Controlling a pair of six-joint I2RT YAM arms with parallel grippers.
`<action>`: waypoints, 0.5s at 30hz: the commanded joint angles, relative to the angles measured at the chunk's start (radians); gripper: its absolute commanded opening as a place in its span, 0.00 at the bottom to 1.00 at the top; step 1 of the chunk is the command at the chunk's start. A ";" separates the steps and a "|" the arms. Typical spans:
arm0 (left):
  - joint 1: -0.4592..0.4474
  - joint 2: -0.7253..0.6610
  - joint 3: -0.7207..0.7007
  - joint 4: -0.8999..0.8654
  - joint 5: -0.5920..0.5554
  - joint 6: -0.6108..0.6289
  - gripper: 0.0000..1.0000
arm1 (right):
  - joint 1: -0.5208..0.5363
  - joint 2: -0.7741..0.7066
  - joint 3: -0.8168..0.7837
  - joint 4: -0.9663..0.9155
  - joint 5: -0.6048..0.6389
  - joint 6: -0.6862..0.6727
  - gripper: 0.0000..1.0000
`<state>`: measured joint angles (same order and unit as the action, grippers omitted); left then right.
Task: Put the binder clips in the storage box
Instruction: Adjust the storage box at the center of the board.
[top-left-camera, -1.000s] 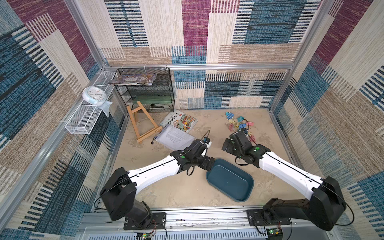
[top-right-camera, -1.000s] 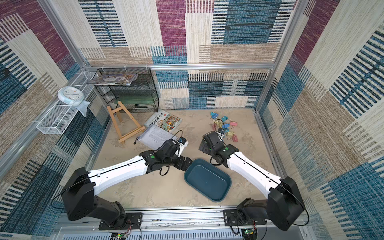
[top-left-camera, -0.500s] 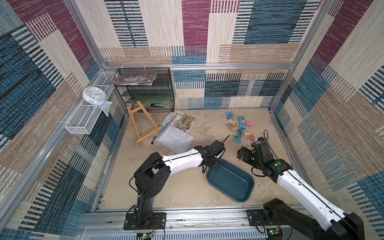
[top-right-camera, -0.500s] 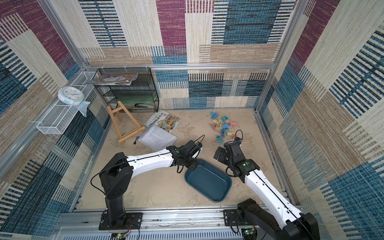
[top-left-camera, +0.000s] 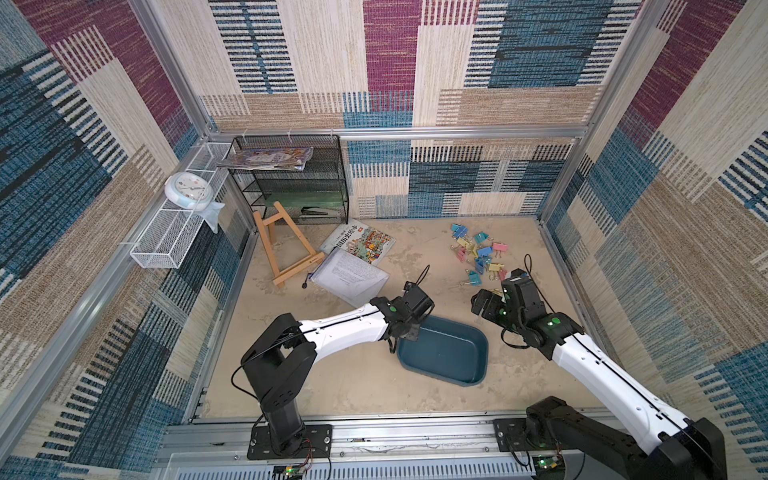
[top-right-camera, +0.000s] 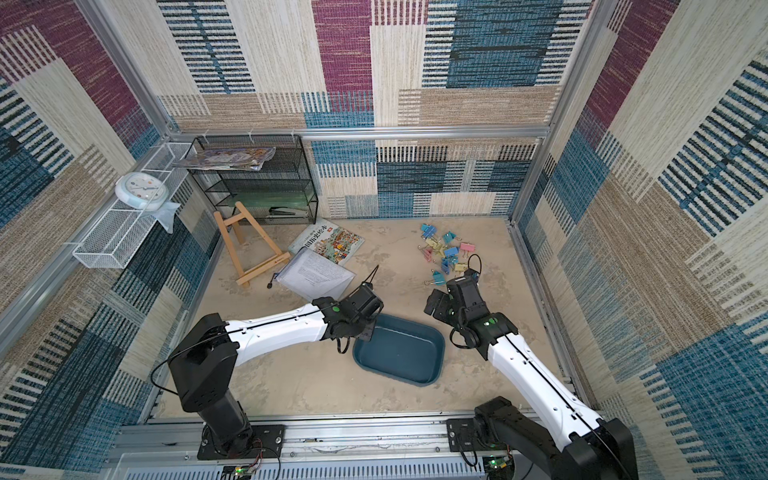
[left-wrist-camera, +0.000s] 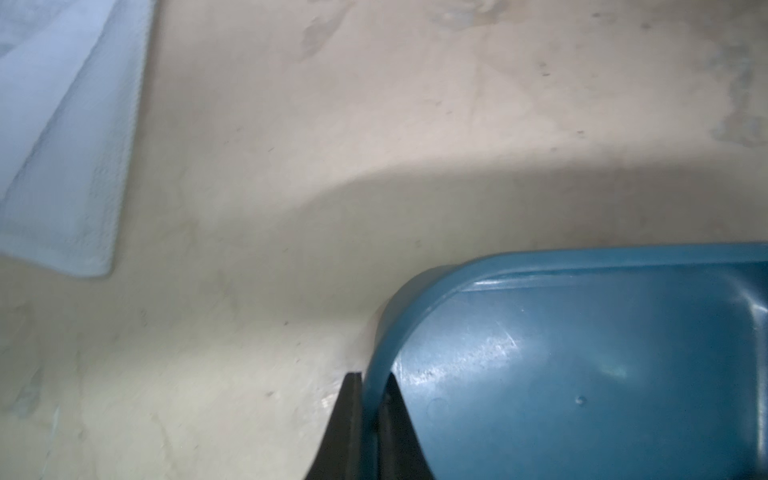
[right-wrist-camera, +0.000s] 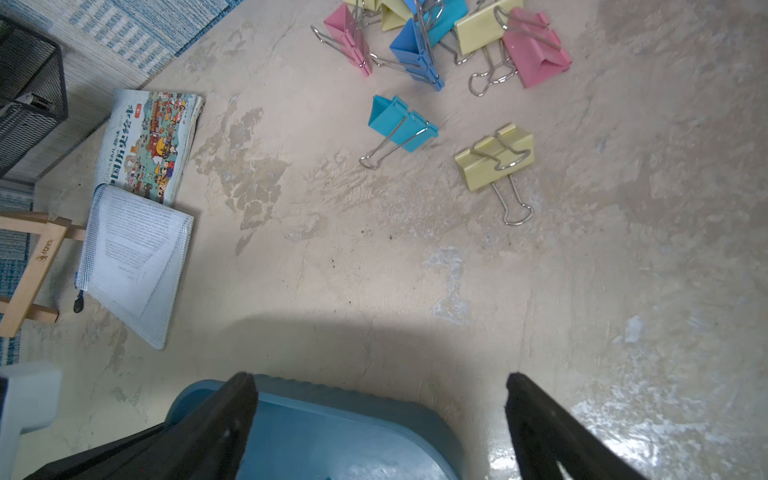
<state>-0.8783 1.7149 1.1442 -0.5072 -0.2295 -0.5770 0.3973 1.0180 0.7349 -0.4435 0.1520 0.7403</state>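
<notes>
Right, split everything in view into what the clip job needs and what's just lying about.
For the job:
- binder clips, loose in a heap
- storage box, empty

Just lying about:
- wooden easel
- picture book
- mesh pouch of papers
- black mesh rack
- clock
- white wire tray

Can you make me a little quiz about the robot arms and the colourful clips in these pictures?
1. True or false: some binder clips already lie inside the storage box.
2. What is the left gripper shut on? A) a binder clip B) the storage box's rim C) nothing
3. Fill in: the right gripper has its jaws ____.
Key: 1 false; 2 B; 3 open.
</notes>
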 joint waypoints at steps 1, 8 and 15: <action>0.020 -0.047 -0.056 -0.048 -0.085 -0.121 0.00 | 0.000 0.020 0.010 0.003 -0.016 -0.033 0.98; 0.036 -0.083 -0.130 -0.057 -0.097 -0.197 0.00 | -0.051 0.231 0.124 -0.023 0.064 -0.031 0.98; 0.036 -0.162 -0.200 0.013 -0.066 -0.241 0.24 | -0.264 0.407 0.167 0.135 -0.069 -0.019 0.98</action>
<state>-0.8444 1.5738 0.9554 -0.4755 -0.2790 -0.7872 0.1795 1.3907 0.8875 -0.3923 0.1463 0.7151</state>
